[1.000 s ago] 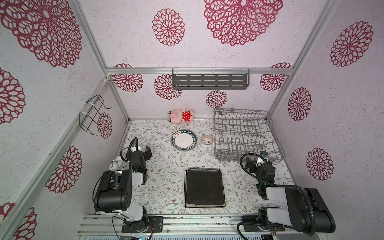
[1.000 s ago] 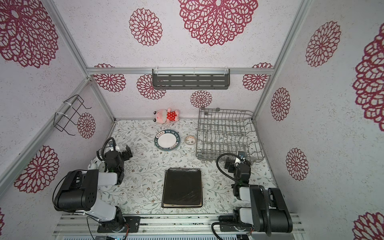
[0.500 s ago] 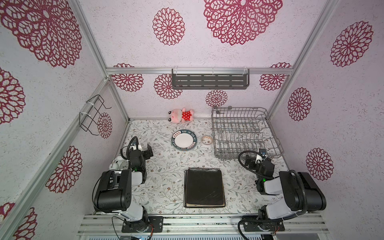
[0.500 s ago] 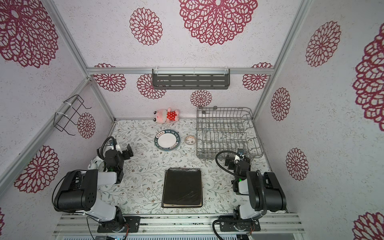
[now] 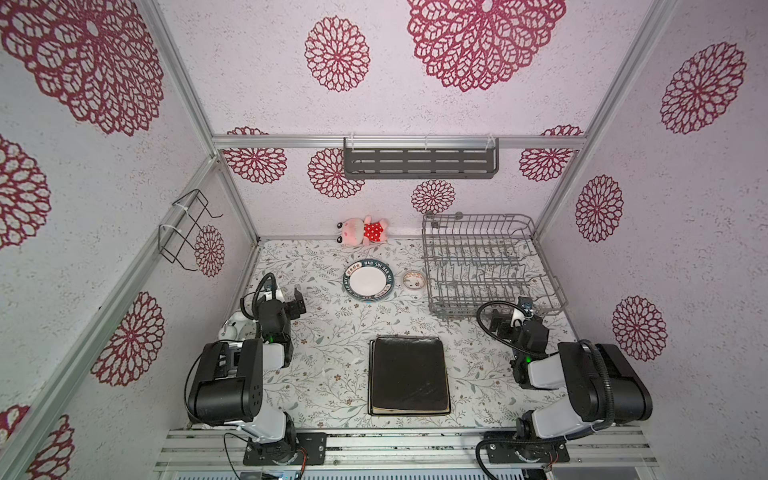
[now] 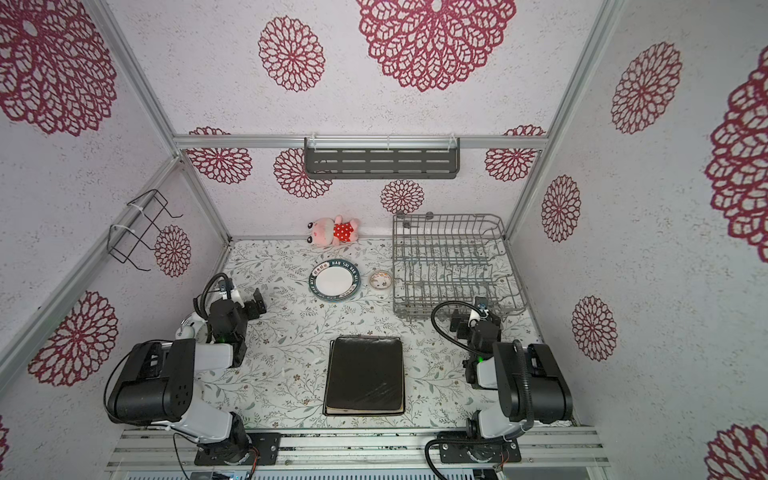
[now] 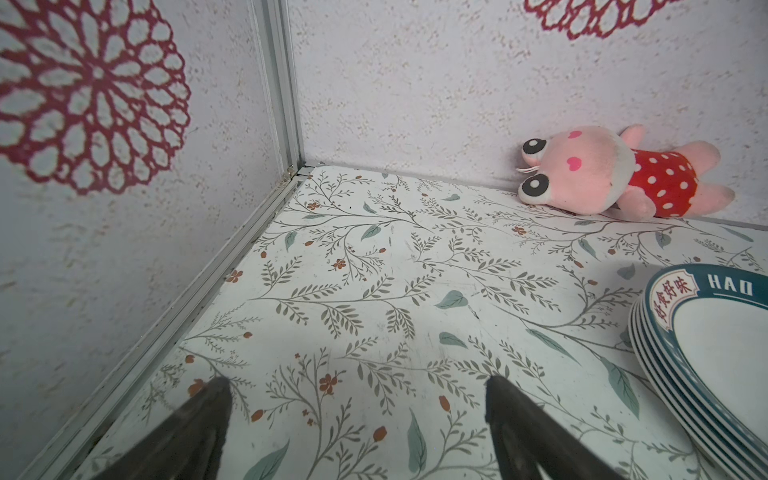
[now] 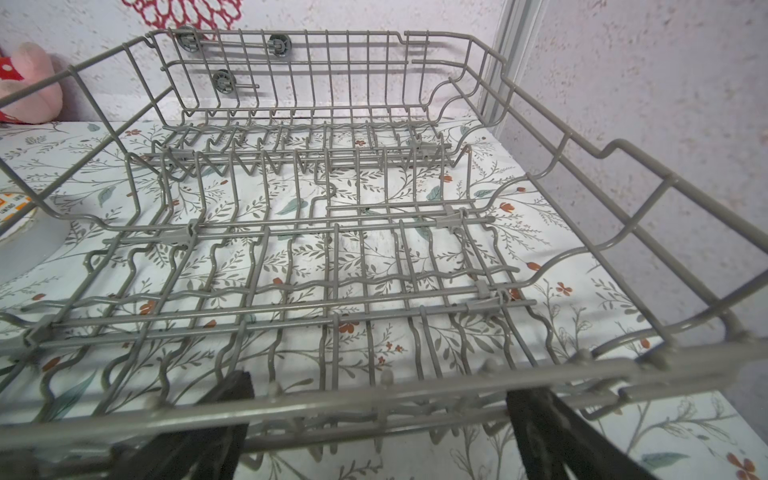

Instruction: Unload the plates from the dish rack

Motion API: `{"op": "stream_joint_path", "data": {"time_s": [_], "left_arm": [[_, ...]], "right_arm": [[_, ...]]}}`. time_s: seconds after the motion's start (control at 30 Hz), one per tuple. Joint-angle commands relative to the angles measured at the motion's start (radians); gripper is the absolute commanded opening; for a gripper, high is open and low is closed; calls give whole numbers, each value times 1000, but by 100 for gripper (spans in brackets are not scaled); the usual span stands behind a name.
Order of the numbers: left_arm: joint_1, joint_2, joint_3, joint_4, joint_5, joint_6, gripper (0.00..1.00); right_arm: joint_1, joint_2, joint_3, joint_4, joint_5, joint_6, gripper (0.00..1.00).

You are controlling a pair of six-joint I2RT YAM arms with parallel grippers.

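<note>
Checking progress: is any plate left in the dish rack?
No, the dish rack holds only bare tines in the right wrist view.

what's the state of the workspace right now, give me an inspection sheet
surface: floral table, flat, no spills seen
job's things: dish rack back right, no plates in it; round plates stacked mid-back; square plates, black on top, stacked at the front
clutter: small patterned bowl beside the rack; pink plush toy against the back wall; white mug part hidden by the left arm
grippers: left gripper open over bare table; right gripper open at the rack's near rim, holding nothing
cables: a black cable loops at each wrist, clear of the plates
surroundings: grey slotted shelf on the back wall; black wire holder on the left-hand wall
</note>
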Motion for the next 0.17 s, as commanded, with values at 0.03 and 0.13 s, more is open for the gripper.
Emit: {"op": "stream_joint_path", "data": {"time_s": [0.03,0.13], "left_arm": [[12,-11,10,-9,16,-3,97],[11,-11,7,-7,15,-3,97]], "right_arm": [[11,10,62,27,-27,-6,99],[11,4,56,35,-28,-7,99]]}}
